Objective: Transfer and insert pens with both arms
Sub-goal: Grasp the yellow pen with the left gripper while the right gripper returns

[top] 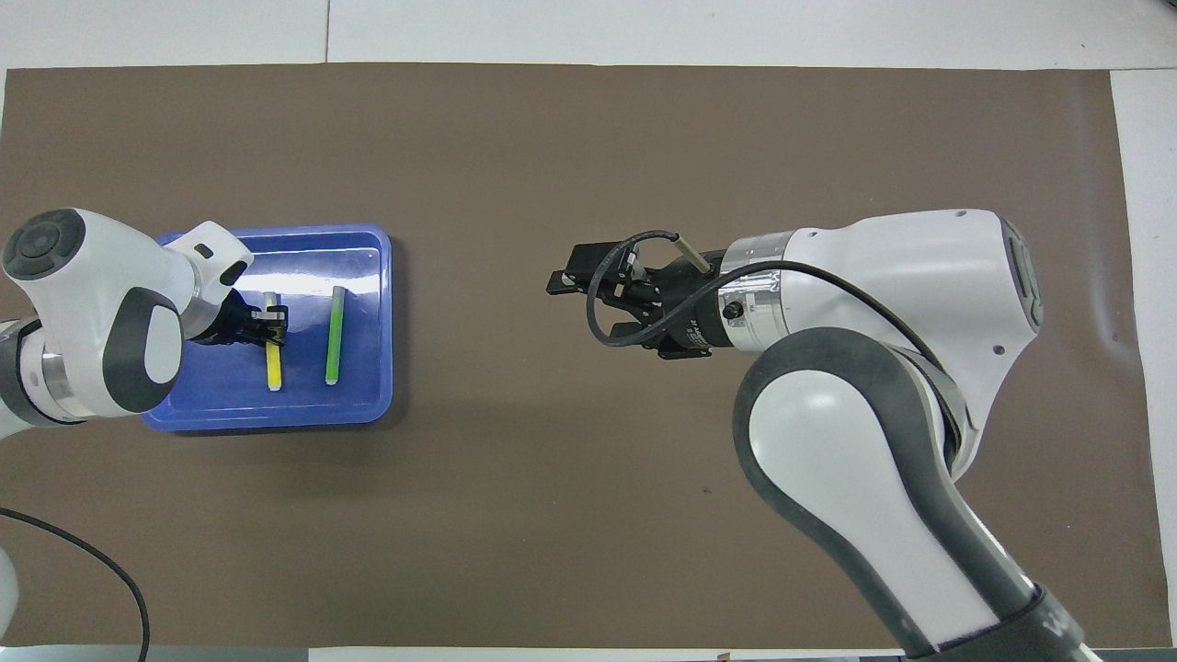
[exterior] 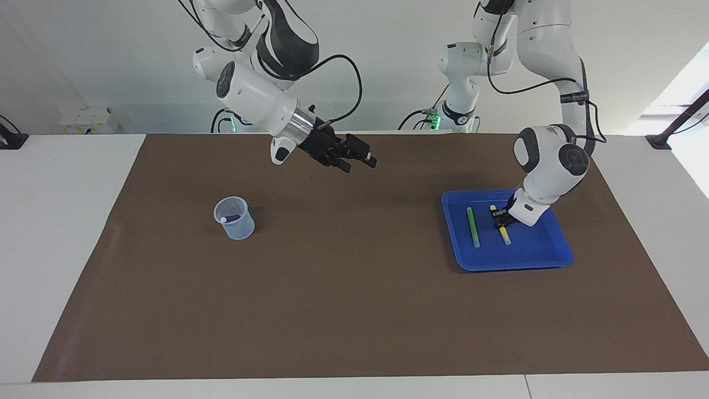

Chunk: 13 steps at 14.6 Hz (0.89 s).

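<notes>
Black fingers of the left tool [exterior: 500,218] are closed on the yellow pen [exterior: 503,230] inside the blue tray [exterior: 545,260], gripping it nearer the end away from the robots. The pen lies flat on the tray floor, so the grip looks made but the lift has not begun. Just beside it, toward the middle of the tabletop, the green pen [exterior: 472,226] lies untouched in the same tray, roughly parallel to the yellow one.

Out from there, the right tool [exterior: 361,160] hangs in the air over the bare brown mat [exterior: 354,310], about midway between the tray and the cup, with its fingers spread wide and nothing between them. It points toward the left arm's end of the tabletop, which suggests it waits to receive a pen.

At the right arm's end, the clear plastic cup [exterior: 235,218] stands upright on the mat, and the purple pen [exterior: 231,218] leans inside it, its pale cap end showing.

My reading is that one pen of three is delivered. The yellow one is at the very start of its trip: lift, hand-over and insertion are all to come. The green one has not been started.
</notes>
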### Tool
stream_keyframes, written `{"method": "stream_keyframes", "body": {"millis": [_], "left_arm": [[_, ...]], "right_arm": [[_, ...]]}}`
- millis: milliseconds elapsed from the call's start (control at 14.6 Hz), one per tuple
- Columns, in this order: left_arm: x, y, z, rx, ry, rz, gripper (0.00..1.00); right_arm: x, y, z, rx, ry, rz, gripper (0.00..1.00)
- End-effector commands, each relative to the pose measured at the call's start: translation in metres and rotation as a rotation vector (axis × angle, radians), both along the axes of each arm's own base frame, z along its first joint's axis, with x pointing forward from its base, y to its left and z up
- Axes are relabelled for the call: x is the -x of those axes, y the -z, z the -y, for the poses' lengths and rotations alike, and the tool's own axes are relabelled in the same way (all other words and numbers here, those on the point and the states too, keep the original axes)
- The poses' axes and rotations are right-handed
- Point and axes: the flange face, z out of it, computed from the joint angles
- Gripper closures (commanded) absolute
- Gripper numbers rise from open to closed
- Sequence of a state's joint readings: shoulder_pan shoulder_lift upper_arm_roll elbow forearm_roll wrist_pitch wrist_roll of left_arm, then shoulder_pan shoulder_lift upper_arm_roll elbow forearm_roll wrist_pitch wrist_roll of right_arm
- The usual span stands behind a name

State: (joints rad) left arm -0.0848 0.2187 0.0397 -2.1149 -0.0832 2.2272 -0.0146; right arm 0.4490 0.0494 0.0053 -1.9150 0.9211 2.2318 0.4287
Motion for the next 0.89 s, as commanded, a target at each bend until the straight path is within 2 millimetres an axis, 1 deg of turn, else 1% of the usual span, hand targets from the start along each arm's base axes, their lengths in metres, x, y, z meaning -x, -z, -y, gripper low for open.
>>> {"method": "stream_keyframes", "body": {"millis": [0, 137, 206, 274, 412, 549, 617, 686, 755, 823], "left_arm": [[0.004, 0.009, 0.004, 0.007, -0.003, 0.000, 1.00], [0.001, 0.005, 0.005, 0.010, -0.009, 0.001, 1.00], [-0.004, 0.002, 0.006, 0.032, -0.034, -0.009, 1.00], [-0.012, -0.009, 0.008, 0.061, -0.055, -0.019, 1.00], [-0.027, -0.048, 0.013, 0.097, -0.130, -0.069, 1.00], [-0.037, -0.081, 0.024, 0.106, -0.294, -0.110, 1.00], [-0.043, -0.105, 0.036, 0.142, -0.400, -0.132, 1.00], [-0.045, -0.125, 0.053, 0.155, -0.481, -0.158, 1.00], [-0.048, -0.141, 0.064, 0.150, -0.581, -0.174, 1.00], [-0.047, -0.155, 0.082, 0.144, -0.703, -0.193, 1.00]], "right_arm": [[0.005, 0.000, -0.002, -0.014, 0.033, -0.002, 0.00], [0.005, 0.001, -0.002, -0.013, 0.033, -0.003, 0.00], [0.005, 0.002, -0.001, -0.013, 0.033, -0.005, 0.00], [0.005, 0.001, -0.001, -0.015, 0.035, -0.003, 0.00], [0.005, 0.002, -0.001, -0.022, 0.041, -0.008, 0.00], [0.006, 0.003, -0.001, -0.022, 0.043, -0.010, 0.00], [0.006, 0.003, -0.001, -0.022, 0.043, -0.010, 0.00], [0.006, 0.003, -0.002, -0.036, 0.051, -0.020, 0.00], [0.005, 0.003, 0.000, -0.052, 0.072, -0.021, 0.00], [0.006, 0.005, -0.005, -0.056, 0.100, -0.002, 0.00]]}}
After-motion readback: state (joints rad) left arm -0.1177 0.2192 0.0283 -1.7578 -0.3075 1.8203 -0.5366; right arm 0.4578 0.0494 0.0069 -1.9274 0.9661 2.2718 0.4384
